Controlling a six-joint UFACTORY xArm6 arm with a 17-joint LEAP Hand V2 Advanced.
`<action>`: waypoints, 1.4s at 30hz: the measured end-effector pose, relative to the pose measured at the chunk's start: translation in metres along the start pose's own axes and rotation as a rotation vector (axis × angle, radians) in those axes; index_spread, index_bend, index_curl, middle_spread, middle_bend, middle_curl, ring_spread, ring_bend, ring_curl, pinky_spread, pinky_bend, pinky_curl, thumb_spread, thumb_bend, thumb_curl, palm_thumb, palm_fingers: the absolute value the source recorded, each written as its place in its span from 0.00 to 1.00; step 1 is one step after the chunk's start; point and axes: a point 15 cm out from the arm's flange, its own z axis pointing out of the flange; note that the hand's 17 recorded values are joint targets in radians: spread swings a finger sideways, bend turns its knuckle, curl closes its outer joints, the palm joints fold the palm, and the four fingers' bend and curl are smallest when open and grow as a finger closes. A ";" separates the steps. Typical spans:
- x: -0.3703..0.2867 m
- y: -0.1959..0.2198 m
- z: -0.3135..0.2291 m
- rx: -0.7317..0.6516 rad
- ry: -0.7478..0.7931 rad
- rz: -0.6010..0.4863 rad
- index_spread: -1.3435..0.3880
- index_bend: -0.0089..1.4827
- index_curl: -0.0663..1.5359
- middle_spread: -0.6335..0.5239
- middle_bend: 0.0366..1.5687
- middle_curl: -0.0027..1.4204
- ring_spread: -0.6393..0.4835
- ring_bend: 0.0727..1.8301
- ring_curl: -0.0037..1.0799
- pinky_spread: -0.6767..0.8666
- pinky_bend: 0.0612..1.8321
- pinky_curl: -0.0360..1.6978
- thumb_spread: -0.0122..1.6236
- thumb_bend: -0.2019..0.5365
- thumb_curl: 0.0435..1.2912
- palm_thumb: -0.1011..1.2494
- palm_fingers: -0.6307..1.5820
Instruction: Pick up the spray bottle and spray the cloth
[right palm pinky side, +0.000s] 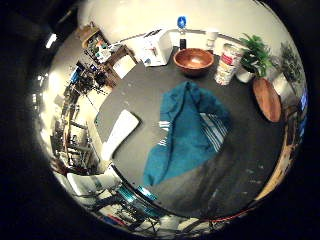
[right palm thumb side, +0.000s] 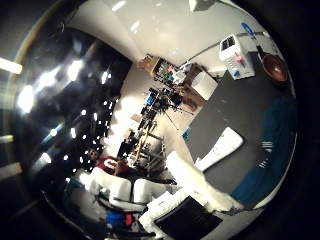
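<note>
Blue cloth (right palm pinky side: 192, 127) crumpled on dark table (right palm pinky side: 145, 90), brown bowl (right palm pinky side: 193, 61) far behind it, hand (right palm thumb side: 200, 187) high above, fingers straight and apart

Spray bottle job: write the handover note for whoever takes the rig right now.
Hand: open, fingers straight, holding nothing, up above the table.
Cloth: teal, crumpled on the dark table, on the near side of the wooden bowl, not touching it.
Spray bottle: I cannot pick it out with certainty in either palm view.
Done: nothing yet; bottle not grasped and no sign of spraying.
Left: locate the bottle, grasp it, aim at the cloth, and spray.
</note>
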 end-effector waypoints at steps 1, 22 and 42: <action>0.005 0.004 -0.006 0.003 0.008 0.008 0.62 0.13 0.24 0.72 0.09 0.19 0.75 0.12 0.24 0.71 0.22 0.20 0.67 0.24 0.23 0.53 0.31; 0.143 0.103 -0.108 0.034 0.219 0.163 0.61 0.13 0.26 0.71 0.09 0.18 0.75 0.11 0.24 0.72 0.21 0.19 0.68 0.24 0.23 0.53 0.34; 0.209 0.227 -0.148 -0.159 0.392 0.221 0.61 0.13 0.26 0.70 0.09 0.18 0.76 0.10 0.24 0.72 0.19 0.19 0.68 0.24 0.23 0.53 0.36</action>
